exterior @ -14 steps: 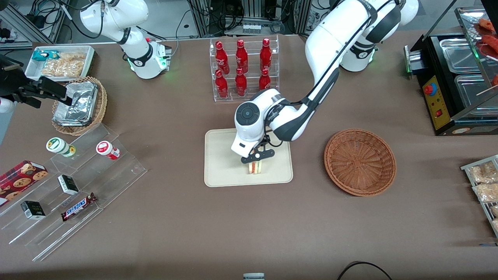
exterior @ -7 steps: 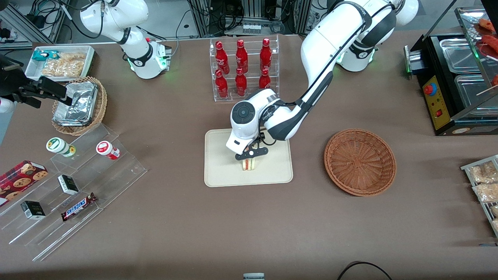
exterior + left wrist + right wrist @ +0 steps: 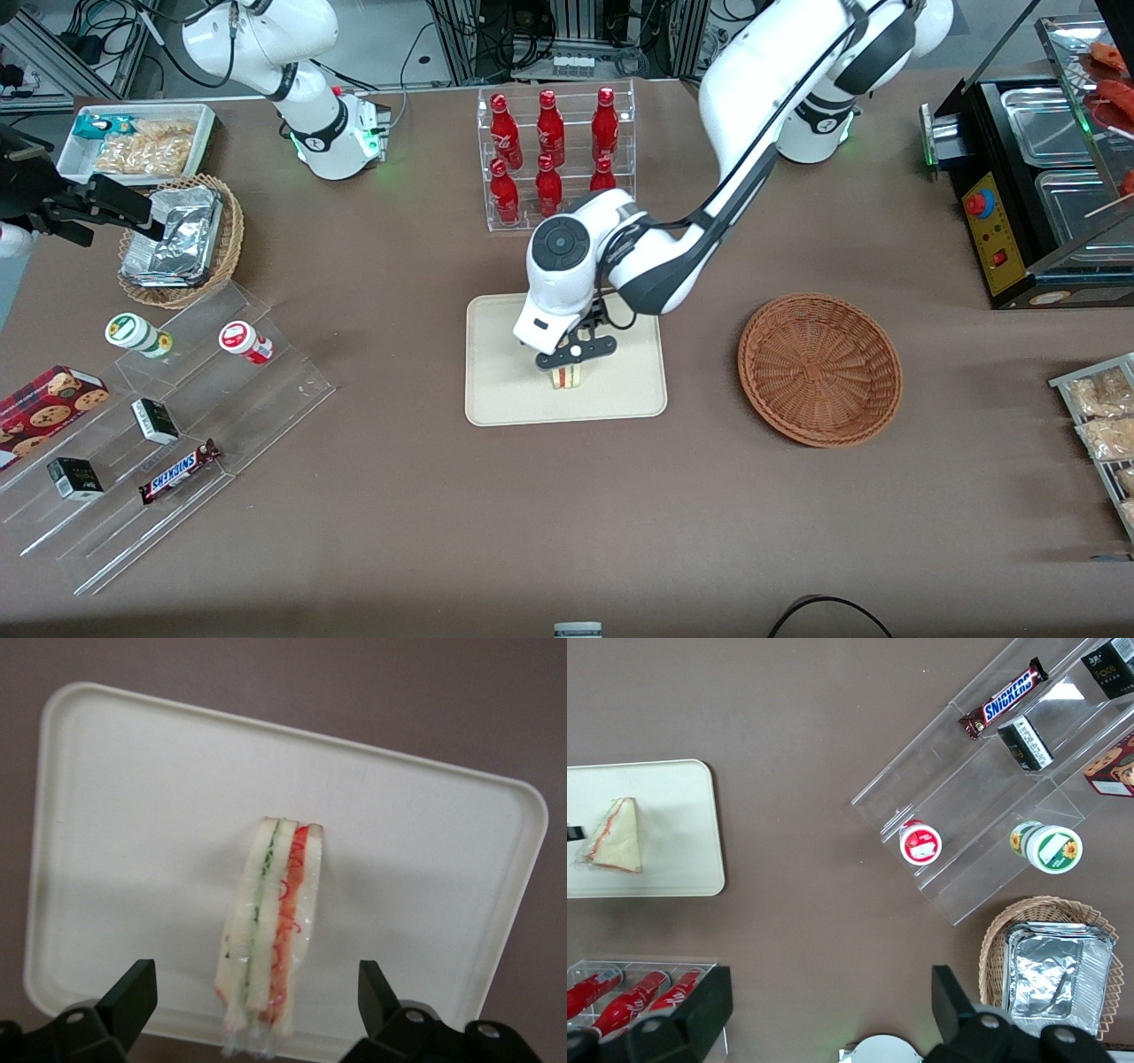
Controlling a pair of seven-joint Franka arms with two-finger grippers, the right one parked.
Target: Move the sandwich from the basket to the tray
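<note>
The sandwich (image 3: 568,377) stands on its edge on the cream tray (image 3: 505,354), near the middle of the tray. My left gripper (image 3: 572,358) hangs directly above it, open; in the left wrist view the gripper (image 3: 255,981) has its black fingers (image 3: 133,992) wide apart on either side of the sandwich (image 3: 270,921), not touching it. The tray (image 3: 133,815) lies under it. The right wrist view shows the sandwich (image 3: 616,835) on the tray (image 3: 673,815) too. The reddish-brown basket (image 3: 819,368) is empty, toward the working arm's end.
A clear rack of red bottles (image 3: 551,159) stands farther from the front camera than the tray. Clear stepped shelves with snacks (image 3: 168,425), a tan basket of foil packets (image 3: 182,239) and a white bin (image 3: 137,142) lie toward the parked arm's end. A black appliance (image 3: 1028,204) stands at the working arm's end.
The gripper and sandwich shifted a little toward the parked arm's end over the tray, then stayed there. The arm's elbow has lifted slightly.
</note>
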